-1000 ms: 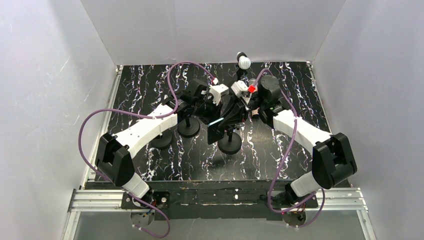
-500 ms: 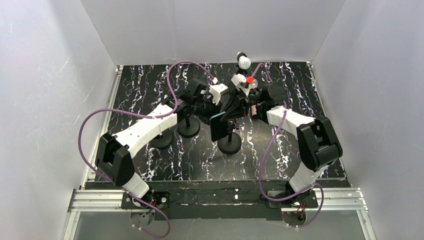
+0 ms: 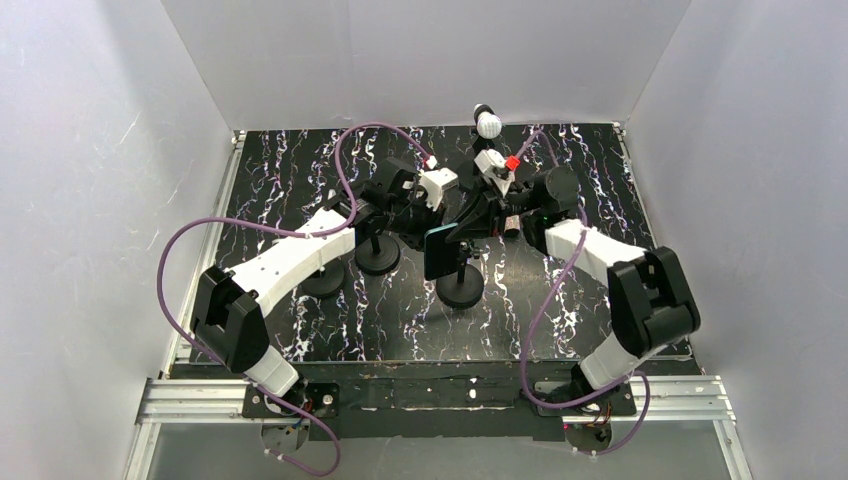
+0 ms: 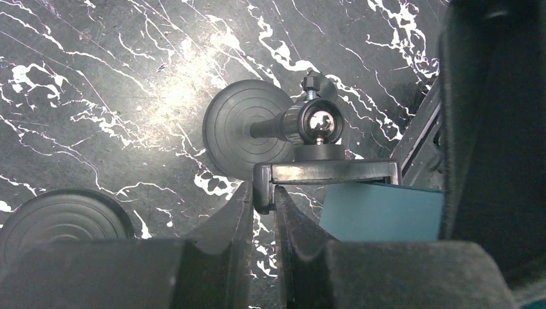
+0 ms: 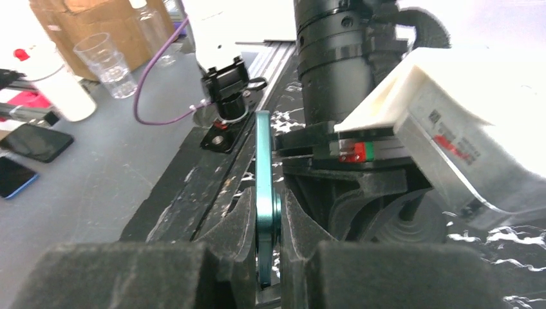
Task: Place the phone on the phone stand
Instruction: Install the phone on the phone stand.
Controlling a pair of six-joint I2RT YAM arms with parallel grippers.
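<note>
The phone is teal. It stands edge-on in the right wrist view with my right gripper shut on its lower edge. From above, the phone hangs upright just over the phone stand, a black post on a round base. In the left wrist view the stand's clamp bar runs sideways below its ball joint. My left gripper is shut on the bar's left end. The teal phone sits right under that bar.
Two more round black stand bases sit left of the phone stand, under the left arm. A white ball-topped post stands at the back edge. White walls enclose the marbled black table.
The right arm has swung its elbow and turned its wrist. The phone has gone from tilted and dark to more upright, its face still dark. The left arm has stayed still.
</note>
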